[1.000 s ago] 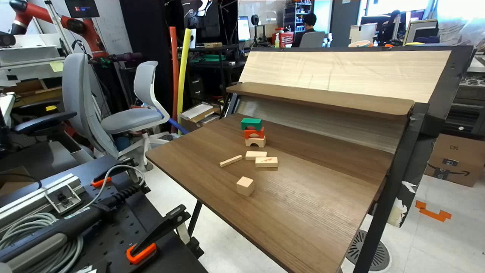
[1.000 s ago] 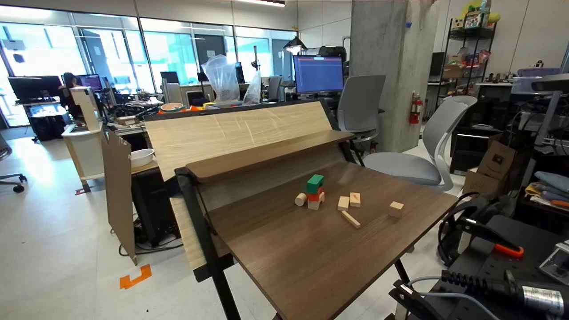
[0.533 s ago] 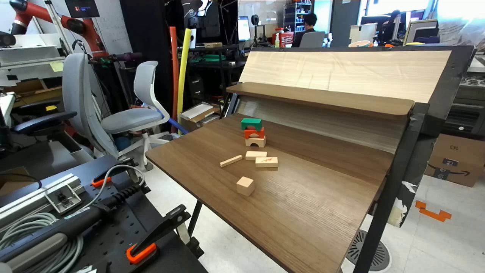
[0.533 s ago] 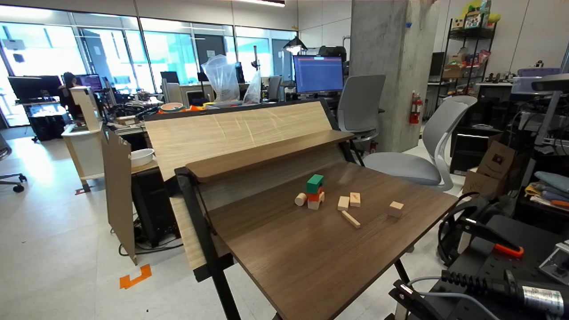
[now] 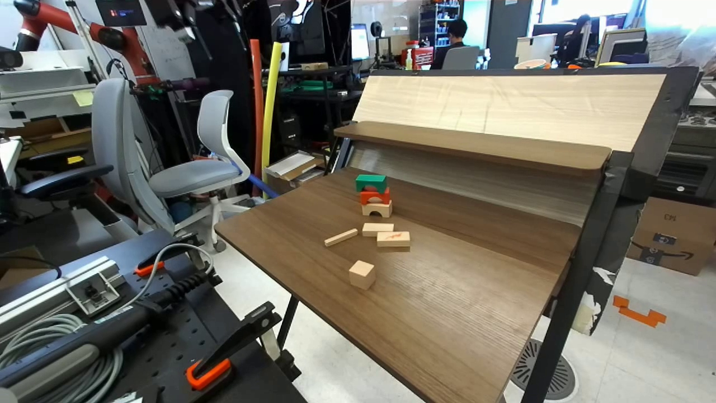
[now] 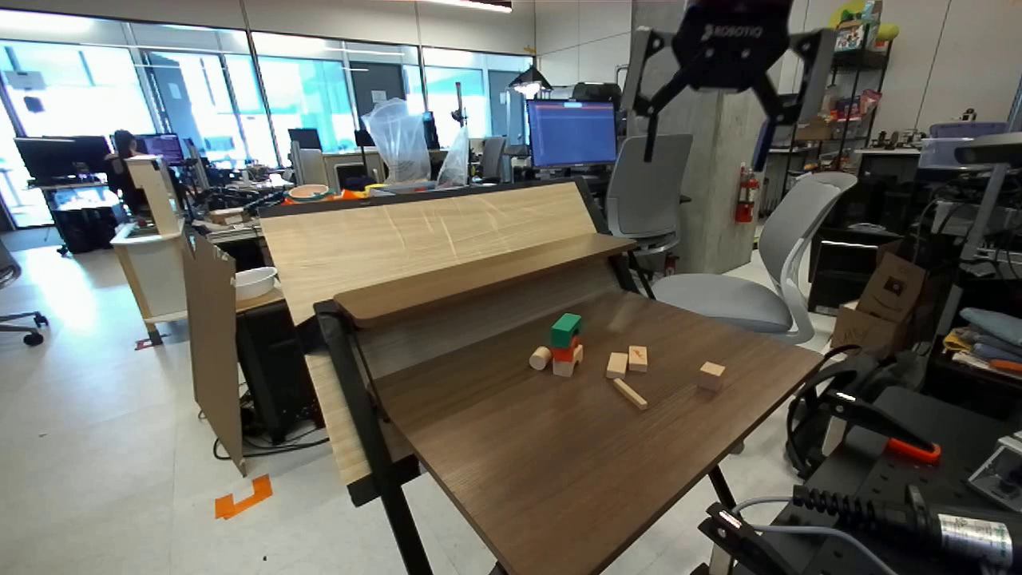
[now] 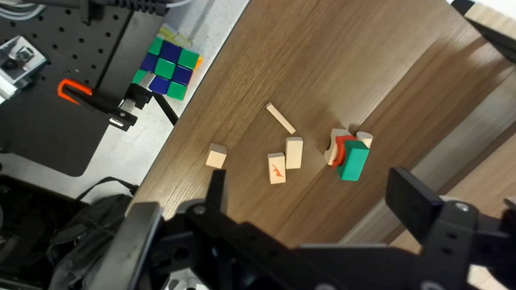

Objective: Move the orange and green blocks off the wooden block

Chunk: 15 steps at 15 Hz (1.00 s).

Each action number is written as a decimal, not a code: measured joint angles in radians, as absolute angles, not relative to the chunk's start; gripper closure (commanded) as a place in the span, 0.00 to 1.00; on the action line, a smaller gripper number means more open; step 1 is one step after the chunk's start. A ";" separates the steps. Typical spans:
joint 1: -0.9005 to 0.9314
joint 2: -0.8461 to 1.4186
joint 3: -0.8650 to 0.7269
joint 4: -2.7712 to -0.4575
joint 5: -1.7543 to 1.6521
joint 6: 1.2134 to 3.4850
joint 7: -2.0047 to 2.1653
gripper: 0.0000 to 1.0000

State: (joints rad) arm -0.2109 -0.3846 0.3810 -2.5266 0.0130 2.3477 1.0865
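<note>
currently the gripper hangs high, well above the table, its fingers spread wide apart. green block sits on the orange block, which sits on the arched wooden block; neither coloured one is off yet. cylinder just beside the lowest; contact, cannot tell. nearby: thin stick, plain flat block, scrawled block just beside it, orange-red marks on its top face. cube on its own, near the table edge that faces the black pegboard.
</note>
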 measured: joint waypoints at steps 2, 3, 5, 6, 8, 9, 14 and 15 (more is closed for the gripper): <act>-0.301 -0.259 0.451 -2.470 -0.078 2.403 1.244 0.00; -0.358 -0.200 0.491 -2.434 -0.135 2.413 1.323 0.00; -0.456 -0.097 0.550 -2.362 -0.260 2.413 1.469 0.00; -0.486 -0.045 0.562 -2.322 -0.330 2.409 1.542 0.00; -0.460 0.064 0.518 -2.240 -0.469 2.399 1.684 0.00; -0.382 0.124 0.439 -2.192 -0.527 2.386 1.747 0.00; -0.104 0.376 0.188 -1.959 -0.536 2.357 1.840 0.00; -0.094 0.394 0.182 -1.939 -0.535 2.351 1.843 0.00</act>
State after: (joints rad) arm -0.0944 0.3941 0.1821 -1.9387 -0.5354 2.3512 1.8429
